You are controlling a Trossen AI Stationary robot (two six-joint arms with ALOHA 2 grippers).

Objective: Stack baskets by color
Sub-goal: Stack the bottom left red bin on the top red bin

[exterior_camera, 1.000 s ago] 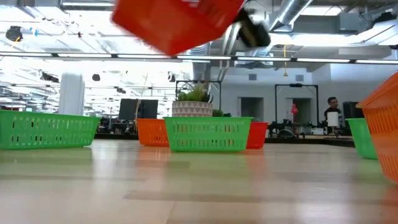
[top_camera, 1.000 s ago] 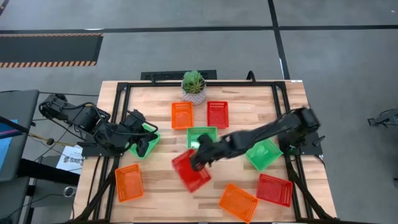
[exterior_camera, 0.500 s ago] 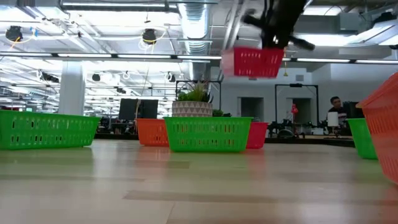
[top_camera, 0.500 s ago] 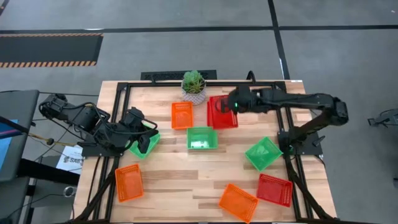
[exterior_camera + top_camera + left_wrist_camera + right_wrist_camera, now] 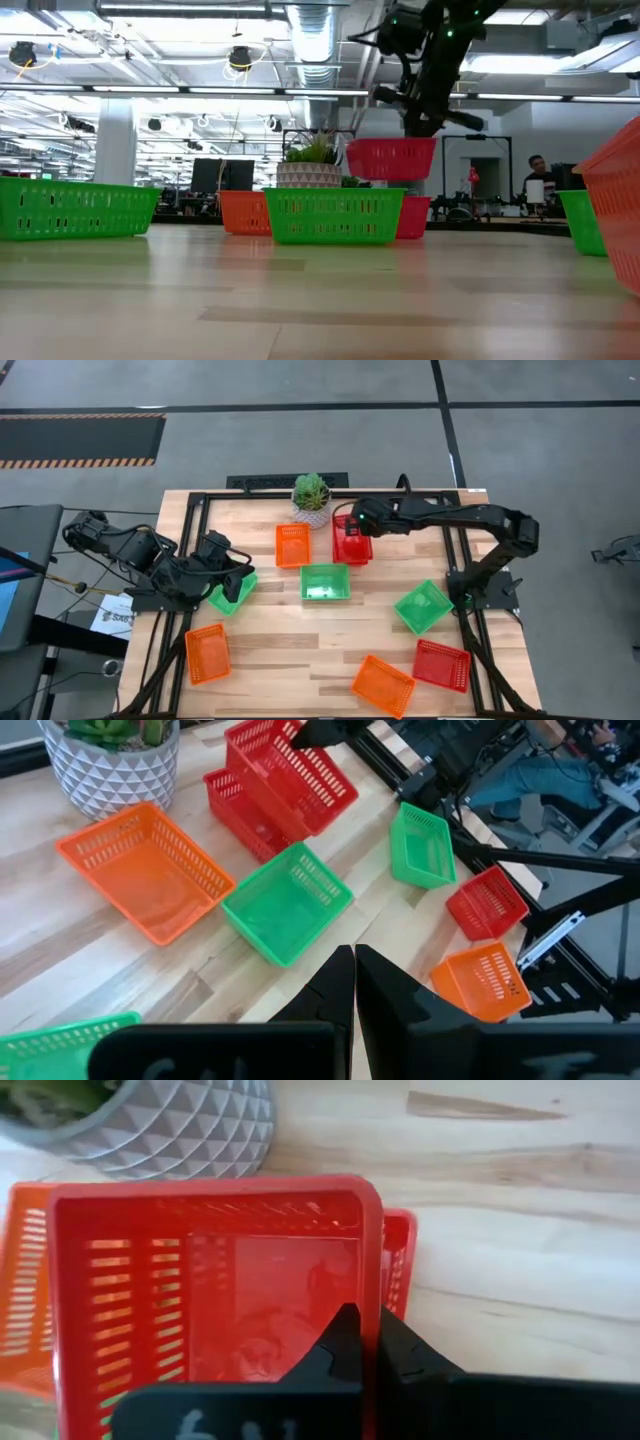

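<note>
My right gripper [image 5: 356, 523] is shut on a red basket [image 5: 352, 544] and holds it in the air at the table's far middle. That basket hangs over a second red basket [image 5: 412, 216], which sits on the table beside the potted plant [image 5: 311, 498]. My left gripper [image 5: 353, 955] is shut on nothing and hovers at the table's left, above a green basket [image 5: 232, 594]. Flat on the table lie an orange basket [image 5: 292, 545], a green one [image 5: 325, 581], another green [image 5: 423, 607], a red one [image 5: 441, 664] and two more orange ones [image 5: 382, 685] [image 5: 207, 652]. My right gripper pinches the rim of one wall [image 5: 372, 1285] of the red basket, one finger inside the basket and one outside. The fingers slant down from above. The basket hangs below them close to level, clear of the table and just above the red basket [image 5: 400, 1250] underneath.
The black frame rails [image 5: 455, 550] run along the table's left, right and far sides. The plant's white pot stands close to the held basket. Bare wood shows at the near middle [image 5: 290, 660]. In the low view a person sits in the room behind the table.
My right gripper has carried the red basket from above the table's middle toward the far edge, stopping over the red basket beside the plant. It then sank a little. The basket has turned from steeply tilted to nearly level.
</note>
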